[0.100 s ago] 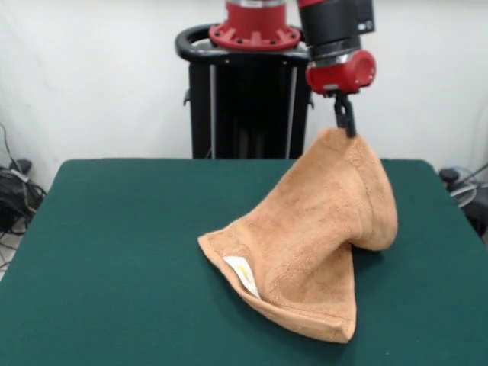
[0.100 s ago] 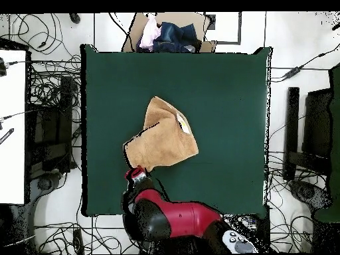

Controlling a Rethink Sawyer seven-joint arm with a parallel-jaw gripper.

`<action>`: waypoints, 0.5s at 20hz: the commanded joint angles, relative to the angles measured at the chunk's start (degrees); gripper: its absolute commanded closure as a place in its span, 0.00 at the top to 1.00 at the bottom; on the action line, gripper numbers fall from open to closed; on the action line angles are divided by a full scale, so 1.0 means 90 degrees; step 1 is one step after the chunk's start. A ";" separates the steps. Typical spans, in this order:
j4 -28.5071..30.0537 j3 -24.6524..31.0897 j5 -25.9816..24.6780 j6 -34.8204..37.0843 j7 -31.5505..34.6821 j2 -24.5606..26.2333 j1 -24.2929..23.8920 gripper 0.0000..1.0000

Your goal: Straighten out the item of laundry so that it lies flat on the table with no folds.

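The jaws (image 1: 348,122) are pinched closed on one corner of the towel (image 1: 320,244), and that corner is hoisted clear of the surface (image 1: 114,252). The fingertips are partly buried in the terry, so the exact grip point is hard to make out. From above, the arm (image 2: 174,219) covers the jaws almost wholly; only the red wrist shows at the cloth's edge.

Below the jaws the towel hangs as a tilted tent, its lower edges resting on the green surface. Its underside and any folds inside the tent are hidden. A white label (image 1: 242,276) shows on the low edge, farthest down from the jaws. The woven bands cannot be picked out.

Bare green felt spreads wide on every side of the towel, most of all on the left in the front view. The jaws stand nearer the surface's edge by the pedestal (image 1: 248,91) than its middle.

Off the surface, a box of clothes (image 2: 169,34) sits beyond the far edge in the overhead view, and cables (image 2: 46,133) litter the floor on both sides.
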 commanded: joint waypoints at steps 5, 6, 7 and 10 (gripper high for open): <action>-0.0171 -0.0783 -0.0254 -0.0134 0.0361 0.0521 0.0550 1.00; -0.0183 -0.0799 -0.0190 -0.0044 0.0387 0.0476 0.0610 1.00; -0.0194 -0.0830 -0.0126 0.0000 0.0423 0.0482 0.0681 1.00; -0.0263 -0.0954 0.0150 0.0184 0.0541 0.0368 0.0934 1.00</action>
